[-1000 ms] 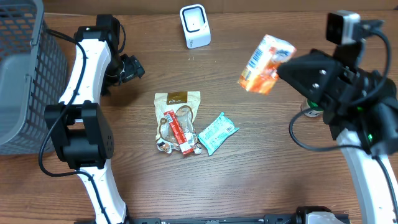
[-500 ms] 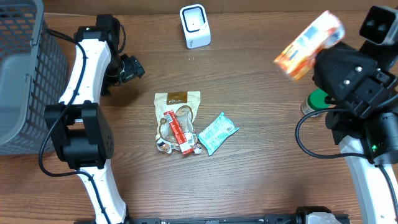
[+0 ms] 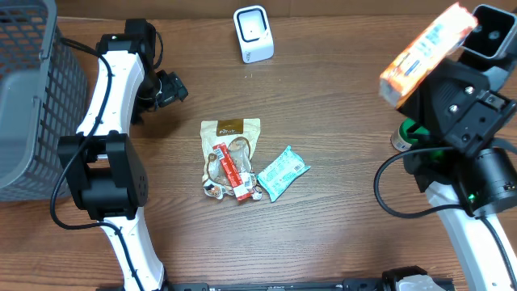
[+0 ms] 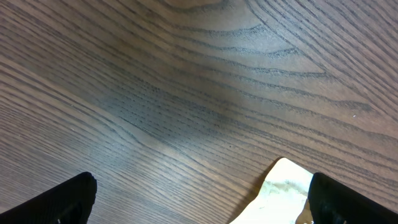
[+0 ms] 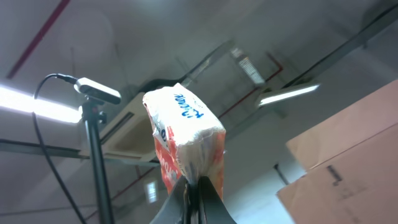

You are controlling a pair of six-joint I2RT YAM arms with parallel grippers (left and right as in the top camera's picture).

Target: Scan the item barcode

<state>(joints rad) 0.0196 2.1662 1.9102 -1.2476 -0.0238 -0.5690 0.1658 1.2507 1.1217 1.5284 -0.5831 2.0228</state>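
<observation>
The right gripper (image 5: 194, 185) pinches the orange packet (image 3: 426, 50) aloft (its camera facing the ceiling), the left gripper (image 4: 202, 199) gapes wide.

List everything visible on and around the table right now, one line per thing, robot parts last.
grey mesh basket: one, grey, far left edge of the table
white box-shaped barcode scanner: one, white, top centre
beige snack pouch: one, beige with a brown label, table centre
red stick packet: at least one, red, lying on the pouch
teal crinkled packet: one, teal, just right of the pouch
orange-and-white snack packet: one, held in the air at upper right
green-topped round object: one, mostly hidden under the right arm
wooden table: one, brown
left gripper: one, black, open, upper left of the pouch
right gripper: one, black, shut on the snack packet
</observation>
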